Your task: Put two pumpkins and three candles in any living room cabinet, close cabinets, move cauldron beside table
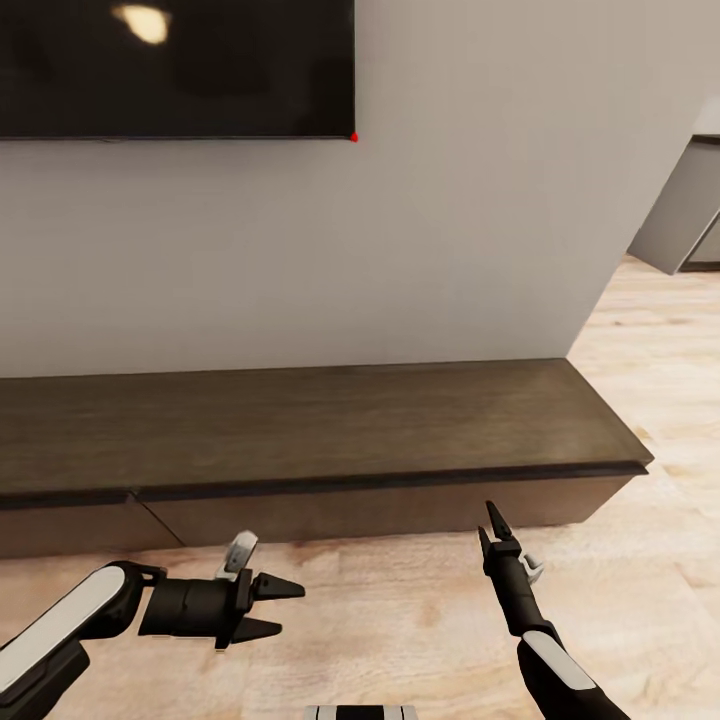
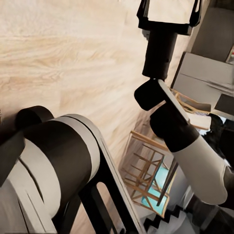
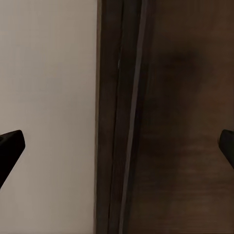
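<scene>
- Head view: the long, low dark-brown wood-grain cabinet [image 1: 330,425] runs along the pale wall just ahead of both grippers, its slab top bare and its flat drawer fronts flush under the overhanging top edge.
- Its right end stops a little beyond the right gripper [image 1: 492,525], with open light wood-plank floor [image 1: 400,610] past that corner.
- The right gripper points up toward the cabinet front, close below the top's lip but apart from it; its black fingers stand spread, nothing between them.
- Right wrist view: the two fingertips [image 3: 10,146] sit at opposite borders, wide apart, framing the cabinet's top edge [image 3: 129,117] against the wall.
- The left gripper [image 1: 285,608] lies low over the floor, pointing sideways toward the right arm, jaws spread and empty, well short of the cabinet front.
- A black wall-mounted screen [image 1: 175,65] hangs above the cabinet, far over both grippers.
- Bare floor lies between the two grippers.
</scene>
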